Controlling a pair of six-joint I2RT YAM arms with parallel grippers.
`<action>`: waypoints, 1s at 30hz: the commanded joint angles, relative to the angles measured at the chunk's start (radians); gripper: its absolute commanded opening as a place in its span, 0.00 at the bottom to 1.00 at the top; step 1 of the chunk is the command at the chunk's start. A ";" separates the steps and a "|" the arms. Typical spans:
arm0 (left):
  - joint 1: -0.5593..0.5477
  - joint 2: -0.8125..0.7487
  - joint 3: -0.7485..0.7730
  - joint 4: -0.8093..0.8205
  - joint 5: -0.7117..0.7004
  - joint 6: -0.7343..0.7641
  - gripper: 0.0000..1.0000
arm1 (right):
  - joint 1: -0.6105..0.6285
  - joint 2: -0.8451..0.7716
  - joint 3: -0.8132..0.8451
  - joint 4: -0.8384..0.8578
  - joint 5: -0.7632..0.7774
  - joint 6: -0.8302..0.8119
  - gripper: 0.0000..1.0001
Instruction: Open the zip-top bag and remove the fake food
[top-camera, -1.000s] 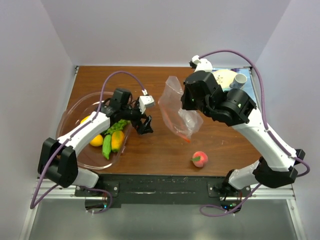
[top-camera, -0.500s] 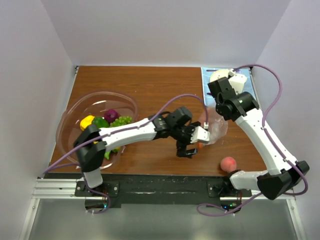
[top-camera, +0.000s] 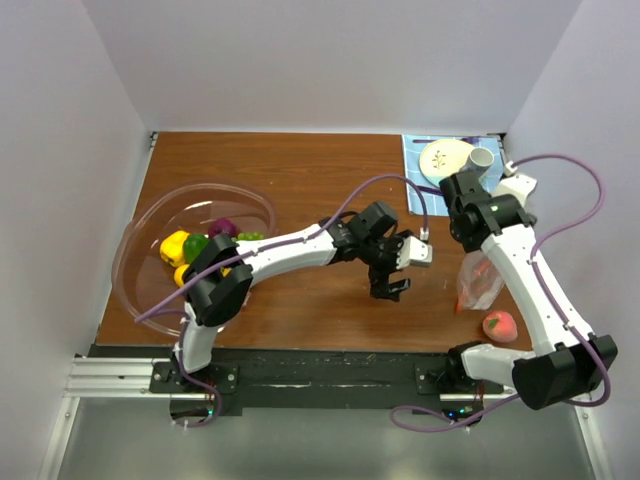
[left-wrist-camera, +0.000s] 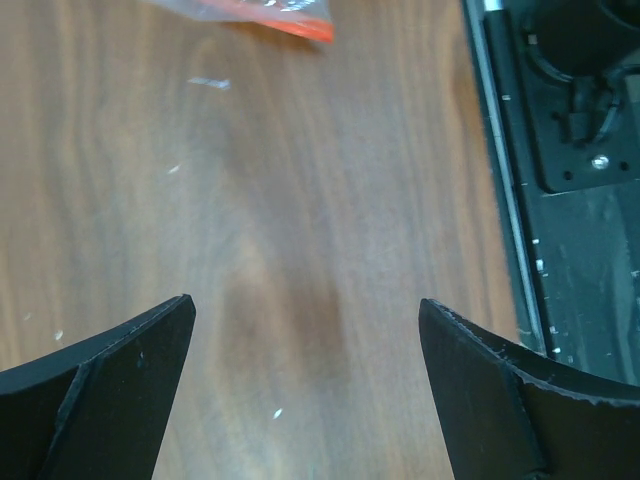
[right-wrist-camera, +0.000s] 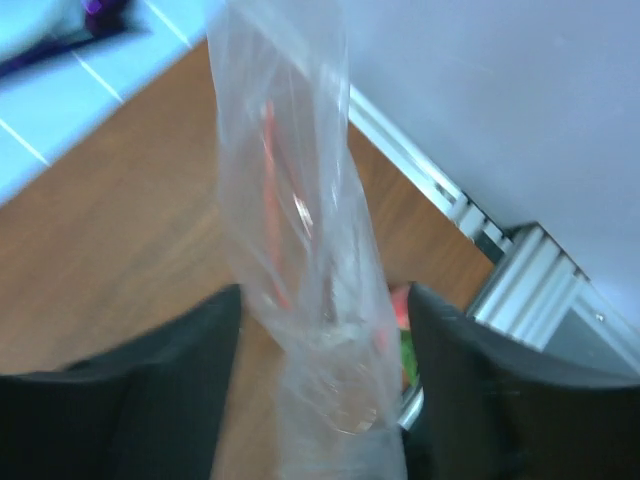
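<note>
left gripper (top-camera: 390, 288): jaws wide apart, nothing between them. It hangs over bare wood mid-desk, closer to the near edge.
right gripper (right-wrist-camera: 325, 320): the bag is loose between its opening fingers. Contact on the left finger is not fully clear in the wrist view.
zip-top bag (top-camera: 478, 283): just released near the right edge, toward the near right corner. It is still roughly upright, twisted, with the orange-red strip running down it.
bag contents: nothing visible through the plastic, so it looks empty. The lowest folds are blurred.
fake food, bowl: yellow piece (top-camera: 175, 244), green piece (top-camera: 198, 246), purple piece (top-camera: 222, 228) and a green cluster (top-camera: 250, 237) sit in the clear bowl (top-camera: 200, 188) at the left edge.
fake food, loose: the pink-red piece (top-camera: 498, 324) lies on the wood at the near right corner, just beside the bag.
far right corner: plate (top-camera: 445, 158) and cup (top-camera: 482, 160) on a blue mat, well away from the bag.
progress: my read is that opening and emptying are essentially done, since every piece I can see is outside the bag.
left to do: probably confirm the bag is empty. The loose piece could go to the bowl, though the task doesn't demand it.
</note>
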 joint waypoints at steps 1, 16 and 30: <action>0.059 -0.029 -0.017 0.059 0.061 -0.057 1.00 | -0.027 -0.052 -0.115 -0.048 -0.051 0.077 0.93; 0.219 -0.180 -0.210 0.111 0.159 -0.168 1.00 | -0.047 -0.134 -0.034 -0.249 -0.040 0.140 0.99; 0.276 -0.234 -0.251 0.101 0.204 -0.180 1.00 | -0.161 -0.291 0.140 -0.300 -0.068 -0.054 0.99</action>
